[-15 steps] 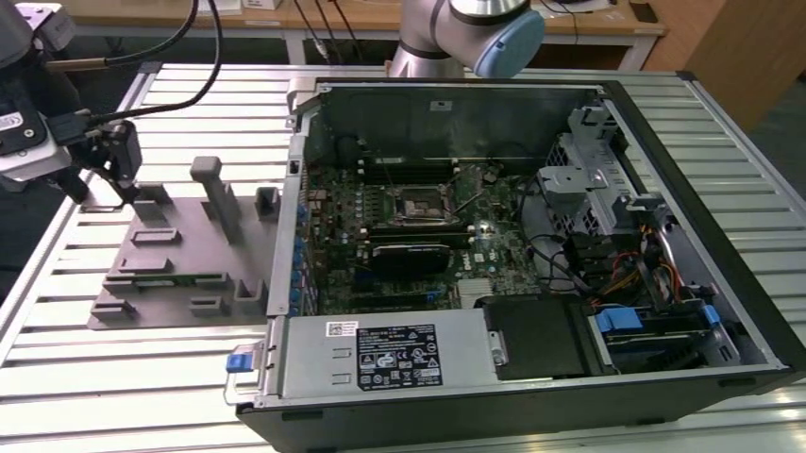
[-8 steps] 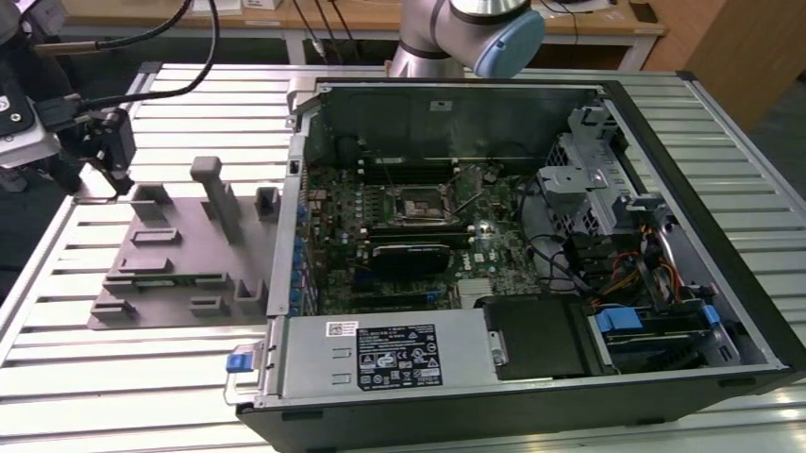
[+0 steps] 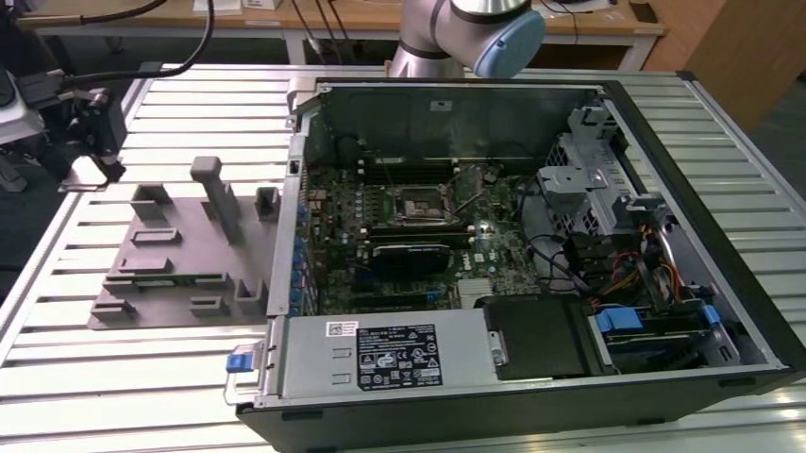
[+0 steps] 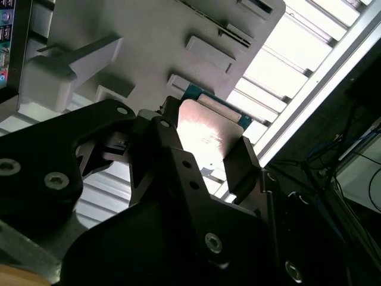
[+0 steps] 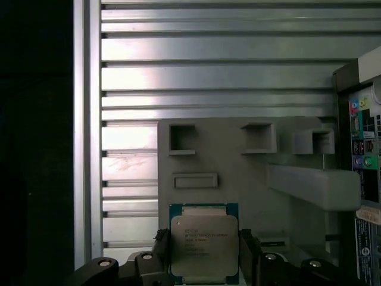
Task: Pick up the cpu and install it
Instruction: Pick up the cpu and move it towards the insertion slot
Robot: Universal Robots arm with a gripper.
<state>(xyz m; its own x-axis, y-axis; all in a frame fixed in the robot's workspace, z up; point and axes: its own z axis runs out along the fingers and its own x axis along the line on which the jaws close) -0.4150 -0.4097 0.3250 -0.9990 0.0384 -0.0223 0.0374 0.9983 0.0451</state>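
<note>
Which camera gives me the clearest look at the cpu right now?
The first wrist view: the cpu faces the lens squarely, gripped in the hand. The second wrist view shows it slanted, glare-washed and partly behind the hand.

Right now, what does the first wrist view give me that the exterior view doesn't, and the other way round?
First wrist view: the cpu, silver top facing the camera, sits clamped between the fingers of the gripper, over an edge of the grey fixture plate.
Exterior view: the inside of the open computer case, with the motherboard and its square socket.
Both: the fixture plate with its pockets, the slatted table, and the computer case beside the plate.
</note>
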